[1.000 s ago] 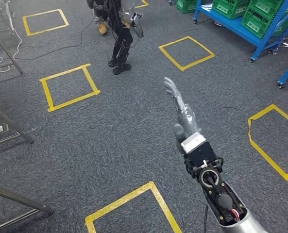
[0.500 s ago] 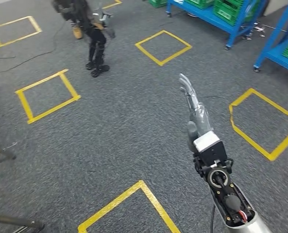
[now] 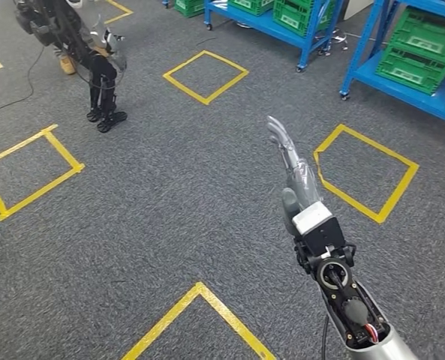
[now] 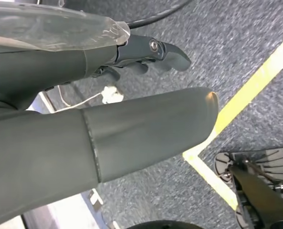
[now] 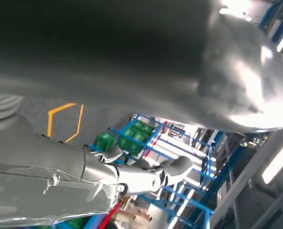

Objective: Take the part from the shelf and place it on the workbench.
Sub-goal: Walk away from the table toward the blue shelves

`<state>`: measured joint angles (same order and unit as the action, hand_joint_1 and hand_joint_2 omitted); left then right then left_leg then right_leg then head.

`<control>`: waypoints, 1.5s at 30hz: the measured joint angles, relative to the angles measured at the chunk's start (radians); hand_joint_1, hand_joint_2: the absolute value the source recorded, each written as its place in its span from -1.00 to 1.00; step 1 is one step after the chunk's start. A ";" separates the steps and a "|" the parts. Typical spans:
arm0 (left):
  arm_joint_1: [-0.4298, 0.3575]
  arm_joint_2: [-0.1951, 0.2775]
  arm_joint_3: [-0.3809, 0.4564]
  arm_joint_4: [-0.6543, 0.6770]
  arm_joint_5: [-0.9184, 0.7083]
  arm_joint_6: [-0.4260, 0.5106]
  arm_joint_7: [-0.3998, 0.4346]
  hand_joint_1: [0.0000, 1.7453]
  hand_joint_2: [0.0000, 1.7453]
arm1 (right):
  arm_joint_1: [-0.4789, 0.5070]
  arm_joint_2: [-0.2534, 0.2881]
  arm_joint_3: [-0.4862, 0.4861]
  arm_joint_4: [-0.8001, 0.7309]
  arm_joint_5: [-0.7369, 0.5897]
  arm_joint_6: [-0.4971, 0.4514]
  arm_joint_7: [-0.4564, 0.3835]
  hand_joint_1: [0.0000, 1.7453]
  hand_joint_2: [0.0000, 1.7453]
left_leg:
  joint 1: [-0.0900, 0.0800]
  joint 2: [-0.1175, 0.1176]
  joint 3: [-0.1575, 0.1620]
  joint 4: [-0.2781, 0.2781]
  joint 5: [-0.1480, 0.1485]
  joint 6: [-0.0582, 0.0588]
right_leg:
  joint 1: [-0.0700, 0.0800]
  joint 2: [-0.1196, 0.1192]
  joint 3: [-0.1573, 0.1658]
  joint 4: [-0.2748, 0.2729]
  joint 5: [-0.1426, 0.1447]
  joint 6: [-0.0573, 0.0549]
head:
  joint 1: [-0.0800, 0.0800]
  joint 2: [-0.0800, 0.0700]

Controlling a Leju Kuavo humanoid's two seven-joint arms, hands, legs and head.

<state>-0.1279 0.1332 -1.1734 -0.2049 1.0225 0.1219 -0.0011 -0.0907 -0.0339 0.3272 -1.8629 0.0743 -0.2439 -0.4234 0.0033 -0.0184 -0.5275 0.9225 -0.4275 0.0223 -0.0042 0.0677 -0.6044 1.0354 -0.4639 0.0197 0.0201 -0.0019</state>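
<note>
No part can be made out yet. It is presumably kept in one of the green crates (image 3: 421, 56) that are stacked on the blue shelf (image 3: 378, 71) at the far right of the head view, well apart from the robot. How the part will handle can only be judged loosely: since it is stored in a plastic crate, it is likely to be rigid and light enough for one hand, and it would best be taken across its widest solid faces instead of by an edge. Nothing about its weight or surface can be told from here.

The right hand (image 3: 290, 169) is held out in front over the grey carpet (image 3: 180, 202), with its fingers stretched nearly straight and close together and nothing between them. The left hand (image 4: 96, 109) is seen hanging beside the body above the floor, its fingers extended and nothing held.

Yellow tape squares (image 3: 205, 75) are marked on the carpet. Another legged robot (image 3: 95, 67) is seen at the far left. No table is in sight. The task is judged to be at its approach stage, with the shelf not yet reached.
</note>
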 joint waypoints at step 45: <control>0.002 -0.049 -0.005 0.000 0.027 0.023 0.013 -1.00 -1.00 | 0.004 -0.047 -0.054 0.075 -0.033 -0.011 0.083 -1.00 -1.00 | 0.002 0.099 -0.009 0.064 -0.054 -0.043 | -0.014 -0.083 0.041 -0.053 0.022 -0.013 | 0.015 0.000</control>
<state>-0.1261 0.0847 -1.1784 -0.2049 1.0491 0.1452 0.0118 -0.0865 -0.0805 0.2729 -1.7876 0.0410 -0.2546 -0.3408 0.0054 0.0807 -0.5360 0.9863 -0.4818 -0.0208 -0.0179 -0.0150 -0.5633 0.9826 -0.4415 0.0069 0.0352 -0.0019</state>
